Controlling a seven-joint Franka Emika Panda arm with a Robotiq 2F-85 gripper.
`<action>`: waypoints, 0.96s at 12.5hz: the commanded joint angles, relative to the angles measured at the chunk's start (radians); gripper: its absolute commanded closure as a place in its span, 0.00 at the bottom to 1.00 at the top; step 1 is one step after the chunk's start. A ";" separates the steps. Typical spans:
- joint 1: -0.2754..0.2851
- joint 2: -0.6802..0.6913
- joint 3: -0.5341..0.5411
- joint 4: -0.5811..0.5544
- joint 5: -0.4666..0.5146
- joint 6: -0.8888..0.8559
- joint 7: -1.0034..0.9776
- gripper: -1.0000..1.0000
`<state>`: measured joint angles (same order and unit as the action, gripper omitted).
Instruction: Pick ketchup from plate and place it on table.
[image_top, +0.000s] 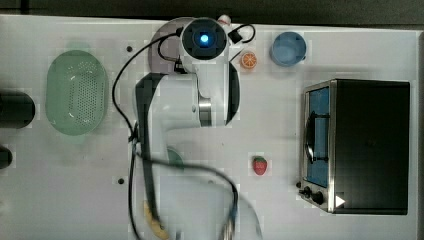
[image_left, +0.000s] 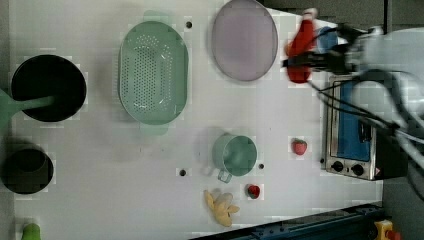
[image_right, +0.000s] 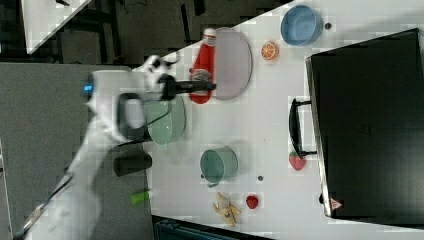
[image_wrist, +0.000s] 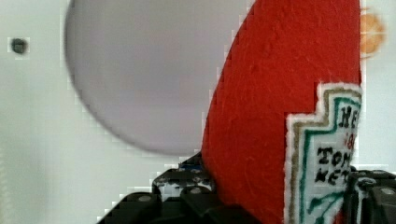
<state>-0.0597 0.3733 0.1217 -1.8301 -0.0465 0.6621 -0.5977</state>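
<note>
My gripper (image_right: 202, 86) is shut on the ketchup (image_right: 201, 62), a red bottle with a whitish cap and a white label, and holds it up in the air. In the left view the ketchup (image_left: 300, 50) hangs just past the right edge of the plate (image_left: 244, 40), with the gripper (image_left: 300, 62) across its middle. The pale mauve plate (image_right: 235, 62) has nothing on it. In the wrist view the ketchup (image_wrist: 271, 116) sits between the dark fingers (image_wrist: 187, 193), with the plate (image_wrist: 149, 79) beside it. The arm hides most of the plate (image_top: 162, 36) in the top view, where the ketchup cap (image_top: 224, 19) peeks out.
On the white table (image_left: 100, 150) stand a green colander (image_left: 153, 72), a green mug (image_left: 234, 155), a strawberry (image_left: 299, 146), a small red thing (image_left: 254, 191), a banana (image_left: 221, 207) and black pots (image_left: 48, 87). An orange slice (image_top: 248, 60), a blue bowl (image_top: 288, 48) and a toaster oven (image_top: 360, 145) lie to the top view's right.
</note>
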 joint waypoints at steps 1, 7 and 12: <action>-0.038 -0.176 0.002 -0.049 0.018 -0.079 0.035 0.35; -0.059 -0.431 -0.057 -0.398 0.047 -0.065 0.079 0.35; -0.057 -0.400 -0.063 -0.586 0.047 0.122 0.177 0.35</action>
<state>-0.1206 -0.0227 0.0524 -2.4160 -0.0087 0.7539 -0.4998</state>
